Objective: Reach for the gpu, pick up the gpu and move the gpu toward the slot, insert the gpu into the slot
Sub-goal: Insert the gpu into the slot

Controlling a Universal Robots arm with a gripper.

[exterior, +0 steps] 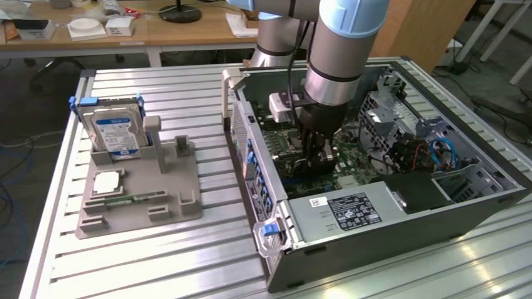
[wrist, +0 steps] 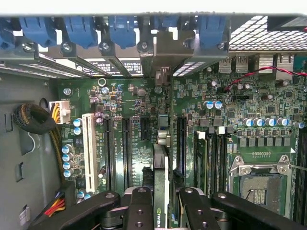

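the gripper (wrist: 162,211) was pinching the gpu (wrist: 161,184) edge-on between its black fingers (wrist: 139,211), inside the open computer case (exterior: 465,215). the card stood upright over the green motherboard (wrist: 134,110), its silvery bracket end toward the case's rear wall, in line with a dark slot (wrist: 181,143). whether it was seated could not be told. a hard drive (exterior: 116,134) stood outside the case on a grey holder (exterior: 137,205).
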